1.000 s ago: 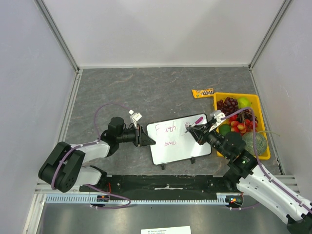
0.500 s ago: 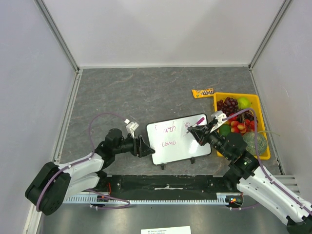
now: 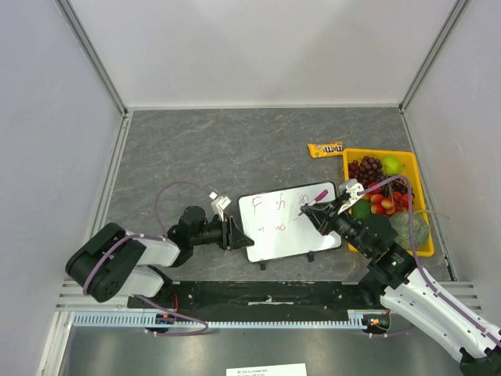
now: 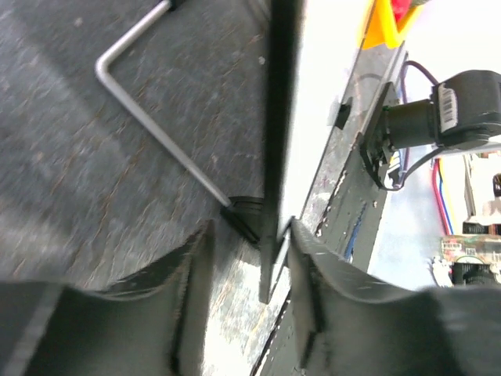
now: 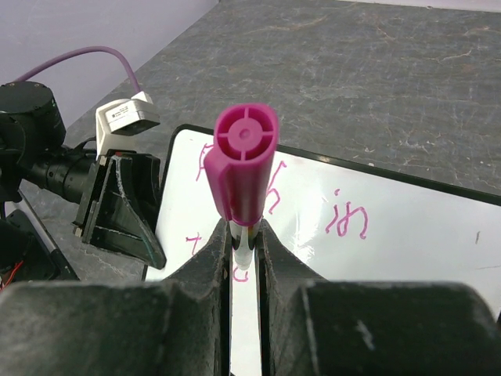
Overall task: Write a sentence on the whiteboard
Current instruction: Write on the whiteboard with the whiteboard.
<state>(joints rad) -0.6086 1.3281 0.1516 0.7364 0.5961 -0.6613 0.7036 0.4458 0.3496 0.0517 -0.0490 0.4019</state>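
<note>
Right fingers clamp the pink marker, while left fingers sit loosely open astride the whiteboard's left edge. I'd pin that edge down before carrying on with the sentence.

The black-framed whiteboard stands propped up, its left edge between the left claw's fingers. The pink sentence runs across its top.

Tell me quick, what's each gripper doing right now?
Left gripper: open, jaws straddling the whiteboard's edge.
Right gripper: closed on the pink marker.
</note>
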